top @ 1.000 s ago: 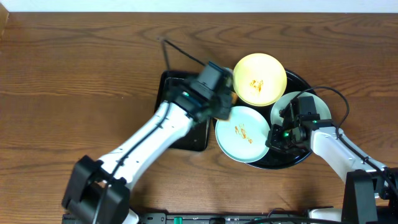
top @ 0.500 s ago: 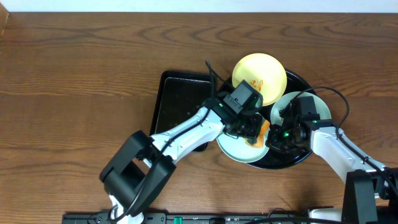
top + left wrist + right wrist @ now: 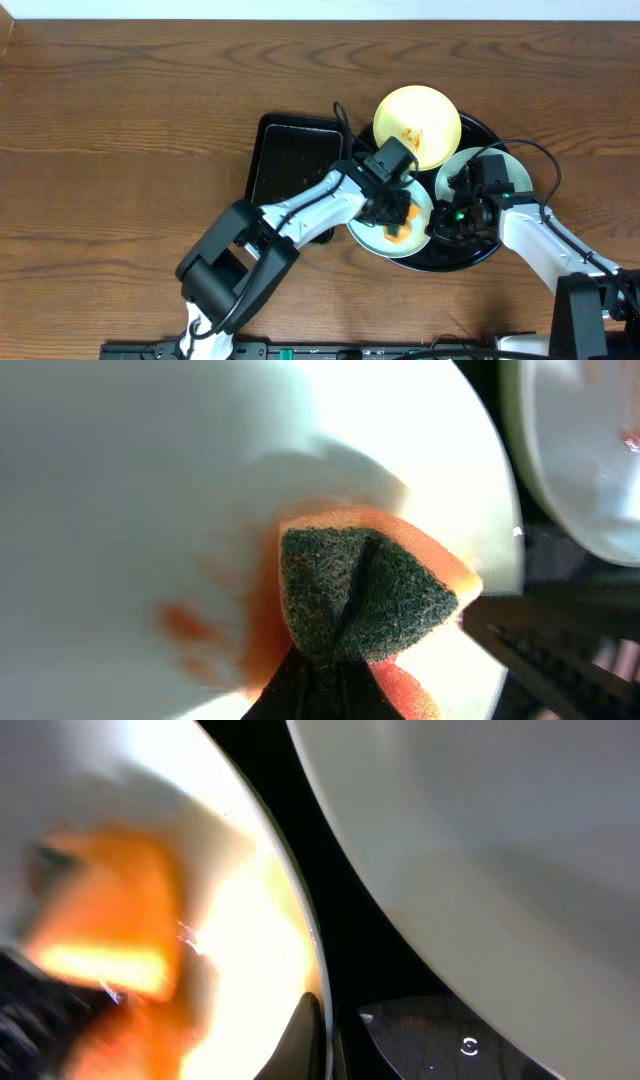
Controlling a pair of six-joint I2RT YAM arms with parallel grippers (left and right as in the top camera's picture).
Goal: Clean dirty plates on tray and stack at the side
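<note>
Left wrist — left end effector [image 3: 322, 682] closed on sponge [image 3: 365, 595], pressed to mint plate [image 3: 150, 480]

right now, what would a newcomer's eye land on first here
The orange-and-green sponge stands out first, pinched in the left gripper and pressed onto the smeared mint-green plate at the near side of the round black tray. Behind it, the pale yellow plate shows orange smears too.
</note>
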